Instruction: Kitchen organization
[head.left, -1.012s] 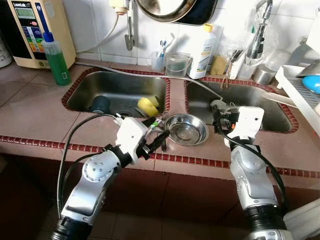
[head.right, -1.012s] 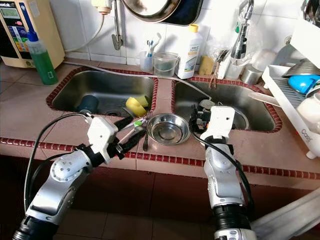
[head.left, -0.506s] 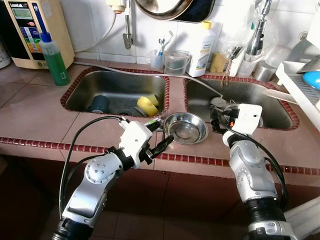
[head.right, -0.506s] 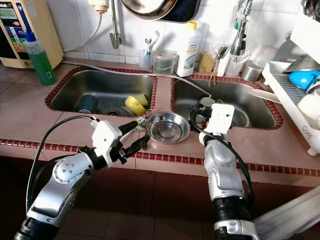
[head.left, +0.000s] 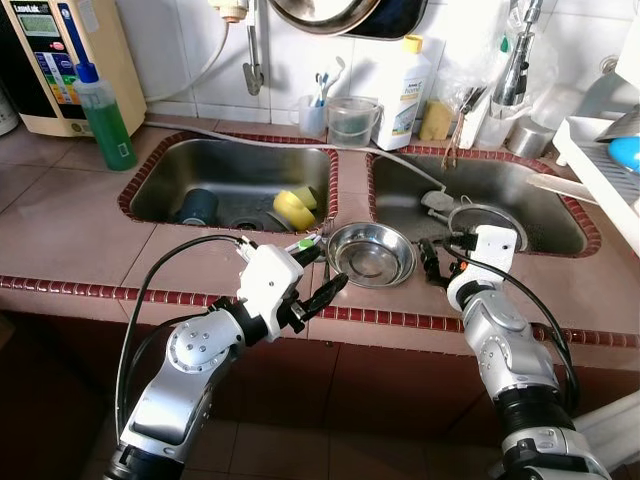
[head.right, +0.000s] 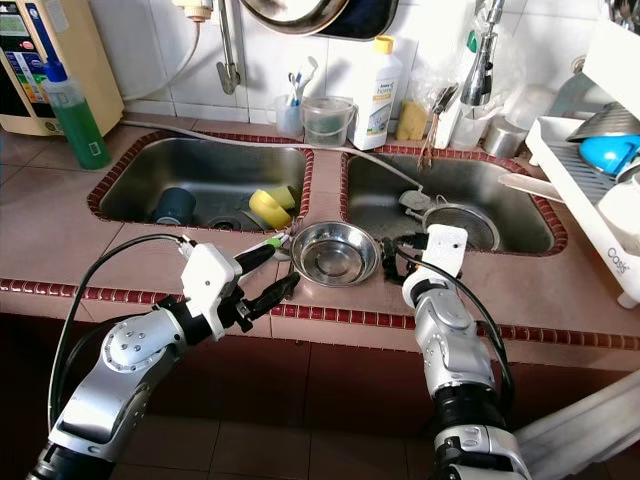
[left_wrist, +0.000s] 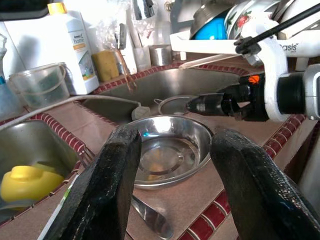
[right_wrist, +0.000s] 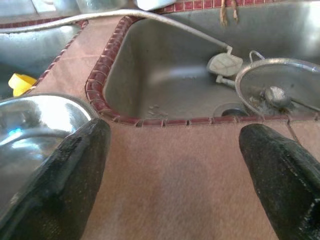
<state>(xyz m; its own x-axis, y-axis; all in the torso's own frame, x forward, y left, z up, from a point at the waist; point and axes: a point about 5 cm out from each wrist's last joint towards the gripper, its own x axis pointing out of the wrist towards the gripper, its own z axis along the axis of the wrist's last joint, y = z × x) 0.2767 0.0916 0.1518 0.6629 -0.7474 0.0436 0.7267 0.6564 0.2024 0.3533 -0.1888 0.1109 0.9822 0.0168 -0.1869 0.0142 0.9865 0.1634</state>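
A shiny steel bowl (head.left: 371, 255) sits upright on the tiled strip of counter between the two sinks. My left gripper (head.left: 326, 291) hovers low at the bowl's front left, open, and the bowl (left_wrist: 167, 150) lies ahead between its fingers (left_wrist: 105, 195). A spoon (left_wrist: 150, 216) rests on the counter just under that gripper. At the bowl's right rim is my right gripper (head.left: 430, 263), open wide over bare counter, with the bowl's edge (right_wrist: 30, 130) next to one finger (right_wrist: 60, 175). Neither gripper holds anything.
The left sink (head.left: 170, 180) holds a dark blue cup (head.left: 200, 207) and a yellow item (head.left: 295, 209). A strainer (head.left: 486, 219) lies in the right sink. A green soap bottle (head.left: 103, 115), a white bottle (head.left: 405, 80) and a dish rack (head.left: 600, 165) line the back and right.
My right gripper has come down and back from above the right sink's edge to the counter beside the bowl. The left gripper has hardly moved; the camera has shifted slightly.
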